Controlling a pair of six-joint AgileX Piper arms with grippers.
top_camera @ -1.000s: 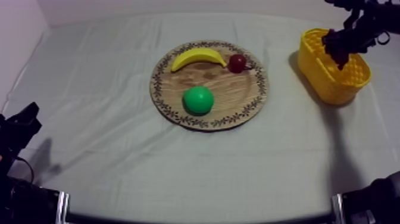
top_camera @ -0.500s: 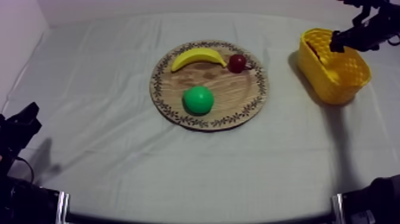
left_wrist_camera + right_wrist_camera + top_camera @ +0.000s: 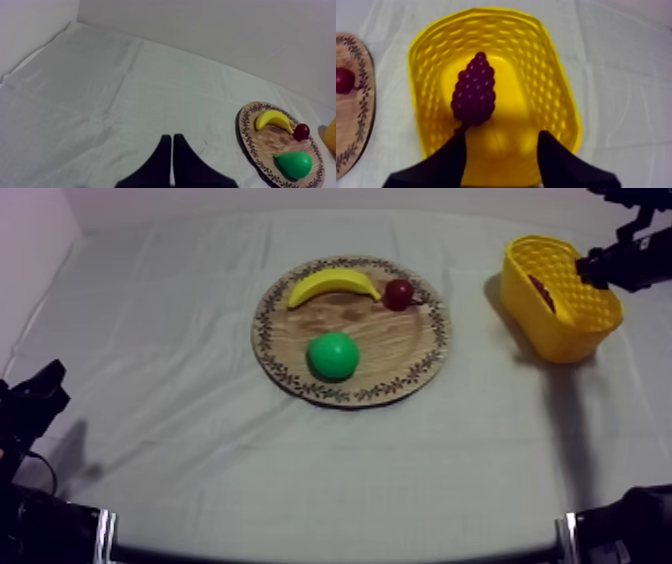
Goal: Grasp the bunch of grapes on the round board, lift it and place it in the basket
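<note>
The bunch of grapes (image 3: pixel 473 91) lies dark purple on the floor of the yellow basket (image 3: pixel 556 85), free of my fingers. My right gripper (image 3: pixel 503 150) hangs open above the basket's far right side, its fingers (image 3: pixel 452 157) apart with nothing between them. In the top view the right gripper (image 3: pixel 590 268) hovers over the far right side of the basket (image 3: pixel 568 323), and the grapes (image 3: pixel 541 289) show as a dark patch at its left side. My left gripper (image 3: pixel 172 155) is shut on nothing, low over the cloth at the left (image 3: pixel 38 400).
The round wooden board (image 3: pixel 420 353) sits mid-table and carries a banana (image 3: pixel 333 285), a small red fruit (image 3: pixel 399 293) and a green pear (image 3: pixel 333 356). From the left wrist the board (image 3: pixel 270 139) lies off to the side of bare cloth.
My right gripper has drawn back to the right from inside the basket. The grapes stay in the basket. The left arm has not moved.
</note>
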